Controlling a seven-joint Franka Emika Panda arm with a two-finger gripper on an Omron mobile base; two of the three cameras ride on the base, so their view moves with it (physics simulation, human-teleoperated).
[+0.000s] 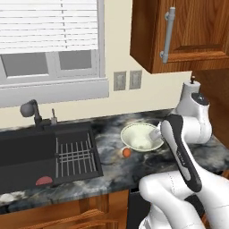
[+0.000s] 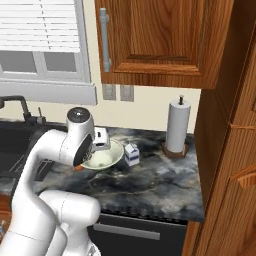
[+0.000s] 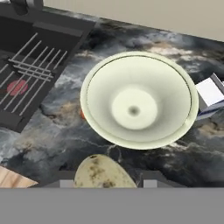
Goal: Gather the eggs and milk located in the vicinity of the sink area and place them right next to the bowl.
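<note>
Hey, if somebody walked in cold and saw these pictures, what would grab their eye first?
Probably the big pale bowl in the middle of the dark marbled counter, with the white arm's claw above it, shut on a speckled pale egg. Close beside the bowl sit a small orange-brown egg on the sink side and the milk carton on the other. The black sink holds a wire rack.

Camera positions, as I found them. My left base view looked forward and down from behind the arm, taking in the sink [image 1: 44,154], bowl [image 1: 142,136] and window wall. My right base view faced the same counter [image 2: 150,180] from the other side, reaching the paper-towel roll [image 2: 177,125] and cabinets. My hand view hung close above the bowl [image 3: 138,100], looking steeply down. All three shared the bowl and the sink edge.
</note>
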